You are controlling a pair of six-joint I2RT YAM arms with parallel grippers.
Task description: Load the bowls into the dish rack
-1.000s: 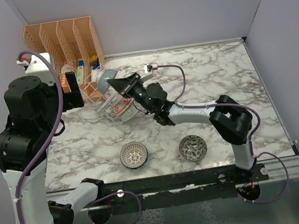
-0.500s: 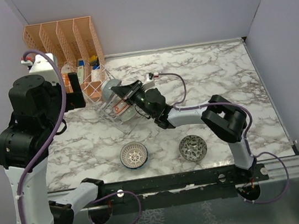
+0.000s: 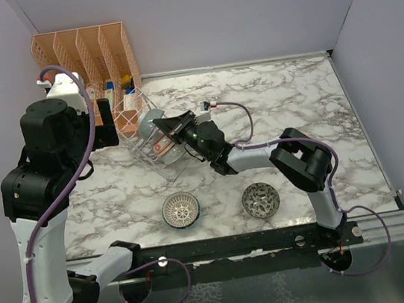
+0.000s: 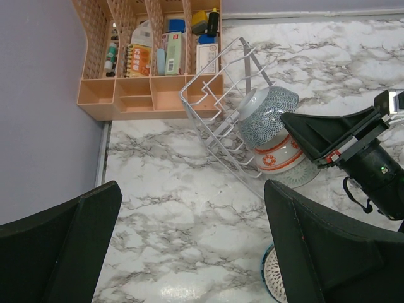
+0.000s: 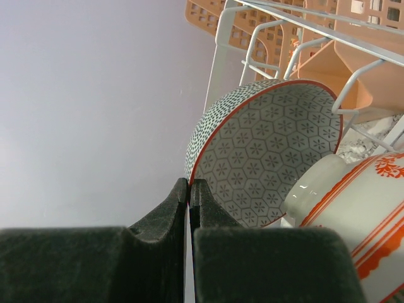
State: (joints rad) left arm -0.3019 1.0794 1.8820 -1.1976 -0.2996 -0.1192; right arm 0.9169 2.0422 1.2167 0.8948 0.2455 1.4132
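The wire dish rack [image 3: 142, 139] stands tilted beside the orange organizer; it also shows in the left wrist view [image 4: 208, 120]. My right gripper [image 3: 164, 128] is shut on the rim of the grey-white bowl with the red rim [image 5: 265, 151], holding it on edge inside the rack [image 5: 221, 50]. A white bowl with orange markings [image 3: 165, 149] leans in the rack just below it. The white lattice bowl [image 3: 181, 209] and the grey leaf-patterned bowl [image 3: 260, 200] sit on the table near the front. My left gripper [image 3: 106, 126] is open and empty, high above the table left of the rack.
The orange slotted organizer [image 3: 86, 51] with bottles and boxes stands in the back left corner, touching the rack. Purple walls close the left, back and right. The right arm's cable [image 3: 233, 105] arcs over the marble table [image 3: 293, 101].
My right gripper has lowered the red-rimmed bowl deeper into the rack. My left arm has barely moved.
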